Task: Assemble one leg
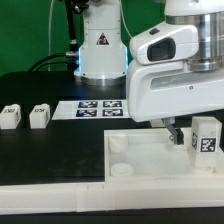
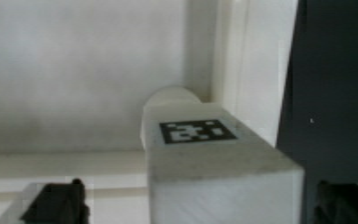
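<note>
While within the gripper's (image 2: 197, 204) parted span, leg (image 2: 204, 152) close beside the tray's (image 1: 150, 168) corner wall.

The small white leg (image 1: 207, 136), tag facing outward, stands upright inside the tray (image 1: 150, 165) near its wall.

The arm (image 1: 165, 65) hangs low with wrist pointing down, its fingers (image 2: 55, 203) seemingly spread wide apart.
</note>
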`<action>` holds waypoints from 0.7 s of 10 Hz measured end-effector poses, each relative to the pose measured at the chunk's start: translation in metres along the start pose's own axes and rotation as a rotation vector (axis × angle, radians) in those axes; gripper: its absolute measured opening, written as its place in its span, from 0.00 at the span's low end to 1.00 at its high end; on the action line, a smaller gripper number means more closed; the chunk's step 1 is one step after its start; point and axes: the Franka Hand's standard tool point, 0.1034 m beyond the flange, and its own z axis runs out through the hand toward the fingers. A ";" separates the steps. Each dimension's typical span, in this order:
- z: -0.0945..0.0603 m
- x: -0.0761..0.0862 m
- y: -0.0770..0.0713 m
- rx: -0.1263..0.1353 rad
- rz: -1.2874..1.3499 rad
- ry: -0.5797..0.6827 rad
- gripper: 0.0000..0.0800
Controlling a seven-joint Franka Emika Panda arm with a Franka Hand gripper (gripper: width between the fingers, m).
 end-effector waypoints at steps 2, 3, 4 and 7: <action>0.001 -0.001 -0.003 0.012 0.166 -0.003 0.45; 0.001 -0.001 -0.001 0.011 0.265 -0.004 0.37; 0.001 -0.001 -0.001 0.015 0.356 -0.005 0.37; 0.001 0.003 0.002 0.067 0.786 -0.010 0.37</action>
